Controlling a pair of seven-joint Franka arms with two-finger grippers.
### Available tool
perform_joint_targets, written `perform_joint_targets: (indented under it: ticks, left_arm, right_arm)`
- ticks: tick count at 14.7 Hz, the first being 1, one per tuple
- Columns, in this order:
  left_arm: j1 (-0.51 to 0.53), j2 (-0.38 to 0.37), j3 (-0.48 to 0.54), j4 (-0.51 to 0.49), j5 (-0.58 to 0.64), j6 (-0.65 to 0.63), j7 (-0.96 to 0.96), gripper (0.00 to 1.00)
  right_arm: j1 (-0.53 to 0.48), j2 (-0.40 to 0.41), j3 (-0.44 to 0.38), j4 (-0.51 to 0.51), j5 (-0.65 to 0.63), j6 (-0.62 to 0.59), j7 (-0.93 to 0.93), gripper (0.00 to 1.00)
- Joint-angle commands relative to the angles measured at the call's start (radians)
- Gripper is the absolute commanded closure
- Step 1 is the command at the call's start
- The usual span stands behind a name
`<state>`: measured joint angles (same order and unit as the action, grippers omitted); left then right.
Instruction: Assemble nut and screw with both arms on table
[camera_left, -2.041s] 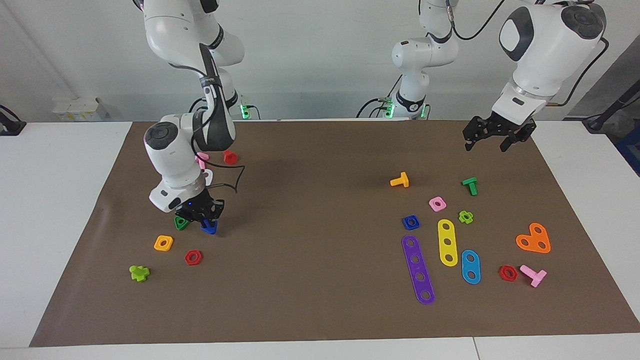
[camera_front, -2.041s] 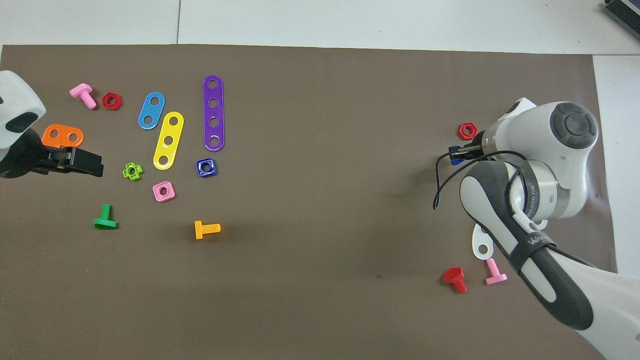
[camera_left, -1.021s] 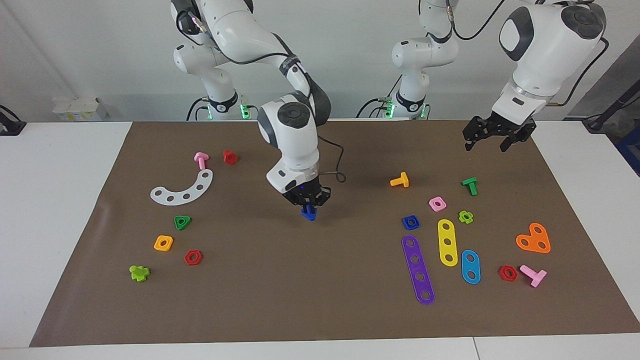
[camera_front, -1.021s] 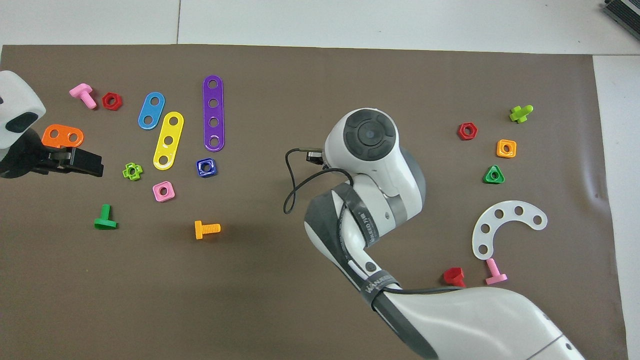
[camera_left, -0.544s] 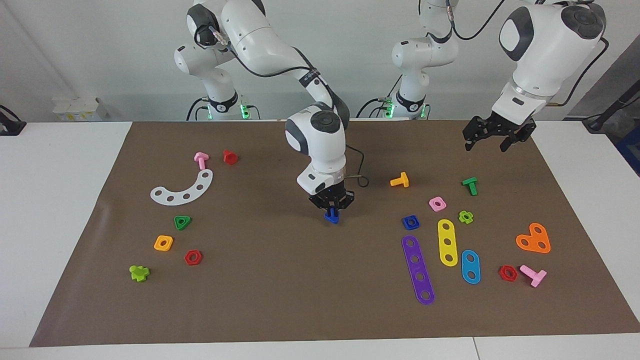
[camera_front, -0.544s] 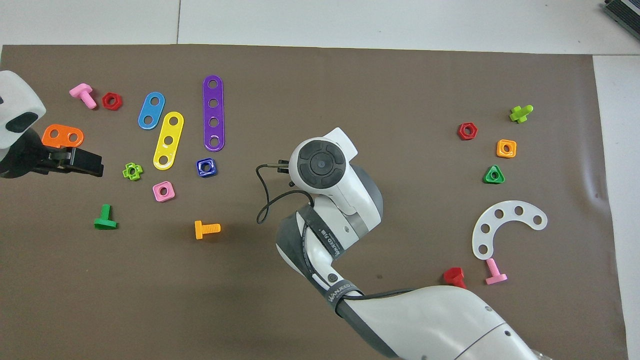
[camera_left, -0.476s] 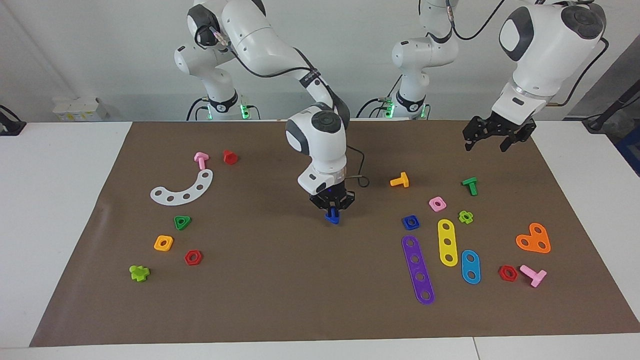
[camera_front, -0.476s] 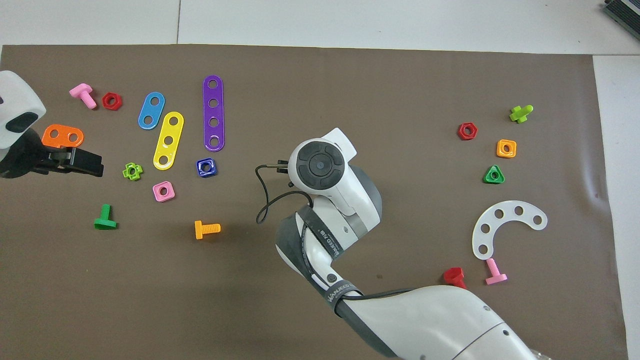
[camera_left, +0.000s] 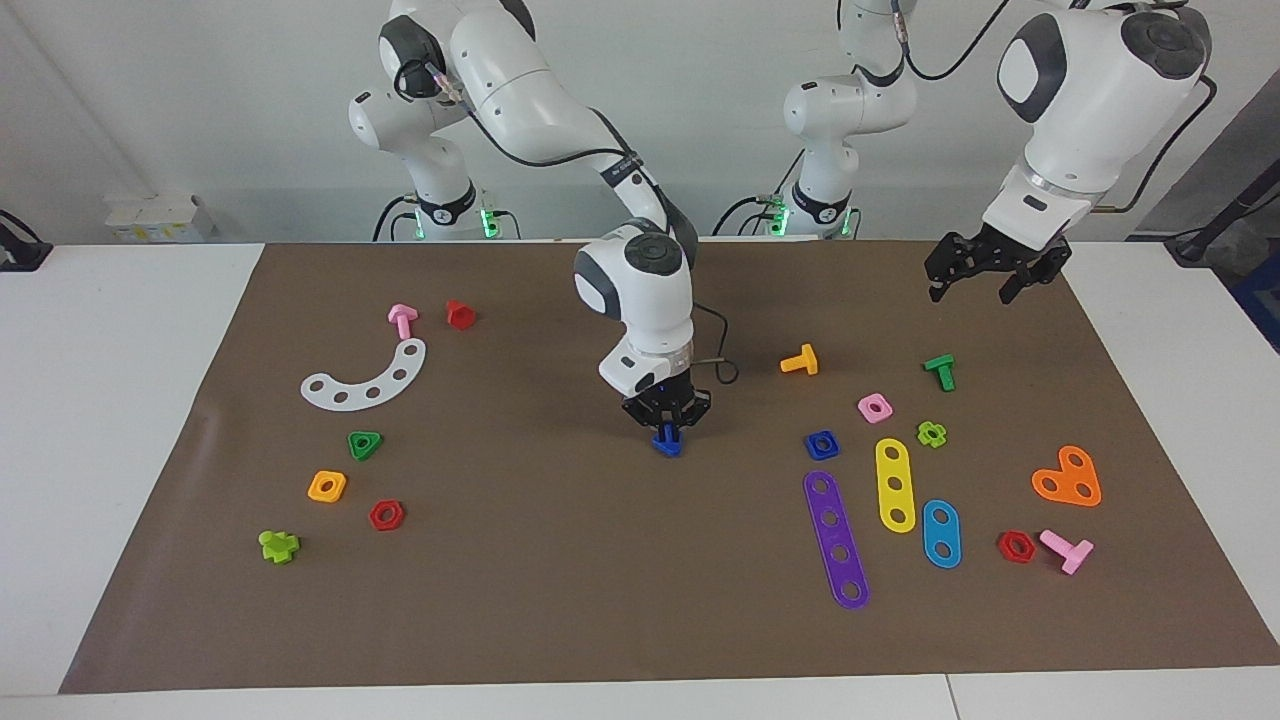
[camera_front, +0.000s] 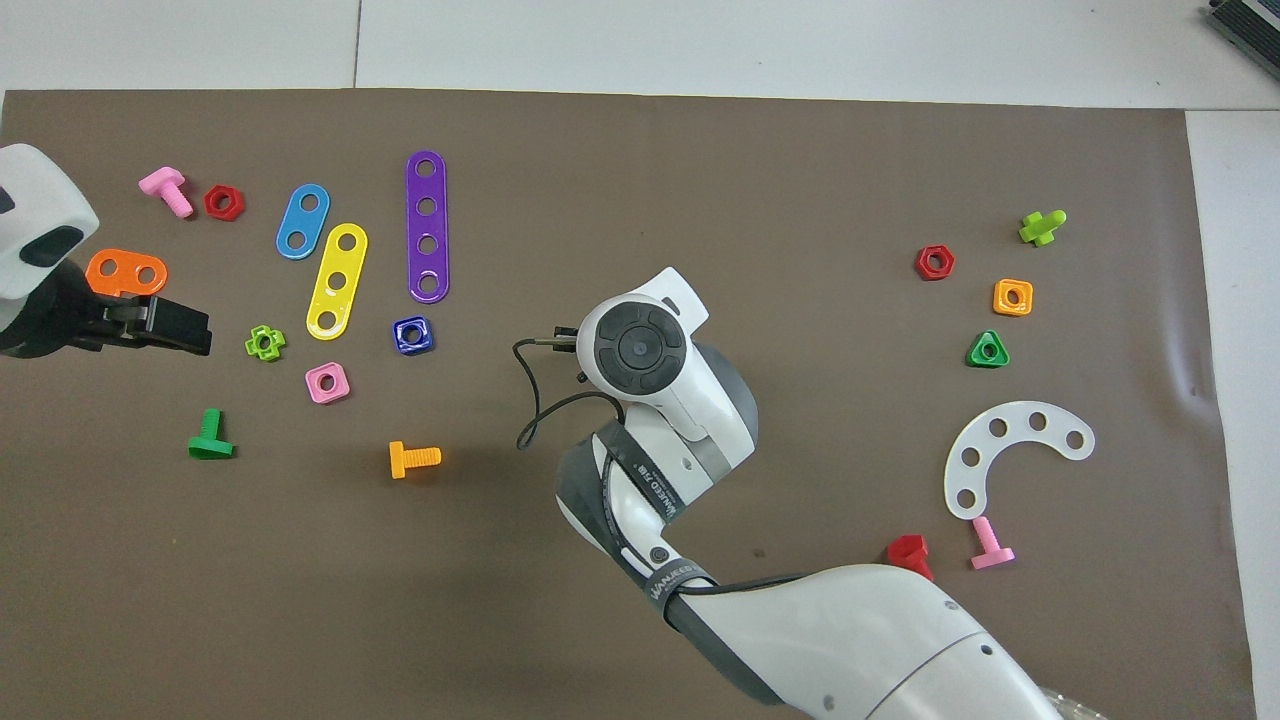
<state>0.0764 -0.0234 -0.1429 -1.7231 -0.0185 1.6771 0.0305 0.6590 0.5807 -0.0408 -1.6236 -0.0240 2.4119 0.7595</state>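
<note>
Right gripper (camera_left: 667, 428) clamped on the screw (camera_left: 667, 441), setting it mid-desk; next, let go of it there.

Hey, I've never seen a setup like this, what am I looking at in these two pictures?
Two white robot arms work at a table covered by a brown mat. One picture faces the robots from across the table; the other looks down from above their own end. Colourful toy bolts, nuts and strips lie scattered on the mat. The right pincer is at the middle of the mat, with the dark-blue screw at its fingertips, low on the mat; whether it grips the screw is unclear. The matching dark-blue nut lies toward the left arm's end. The left pincer waits open, raised over the mat's side edge.
</note>
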Motion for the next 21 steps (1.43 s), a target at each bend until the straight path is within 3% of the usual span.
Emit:
perform_joint_targets:
  ticks: [1,3,6,9,14,17,21]
  left_arm:
    - [-0.004,-0.043,-0.006,-0.079,0.017,0.091,-0.061,0.0]
    - [-0.003,-0.047,-0.007,-0.099,0.009,0.128,-0.057,0.0]
    - [-0.018,-0.012,-0.009,-0.099,-0.018,0.159,-0.064,0.0]
    - [-0.09,0.049,-0.007,-0.099,-0.015,0.232,-0.269,0.01]
    - [-0.141,0.14,-0.007,-0.105,0.005,0.315,-0.397,0.04]
    - [-0.171,0.175,-0.007,-0.173,0.025,0.381,-0.438,0.04]
    - [-0.218,0.289,-0.006,-0.199,0.061,0.512,-0.581,0.06]
  right_arm:
    - [0.005,-0.009,-0.008,-0.004,-0.027,0.013,0.05,0.0]
    - [-0.001,-0.036,-0.013,0.001,-0.022,-0.002,0.058,0.0]
    - [-0.05,-0.168,-0.016,-0.002,-0.022,-0.127,0.061,0.0]
    - [-0.134,-0.278,-0.014,-0.012,-0.022,-0.249,0.032,0.0]
    - [-0.318,-0.407,-0.013,-0.015,-0.005,-0.436,-0.219,0.0]
    - [-0.41,-0.464,-0.013,-0.016,0.001,-0.565,-0.32,0.0]
    - [-0.531,-0.515,-0.013,-0.018,0.01,-0.687,-0.451,0.0]
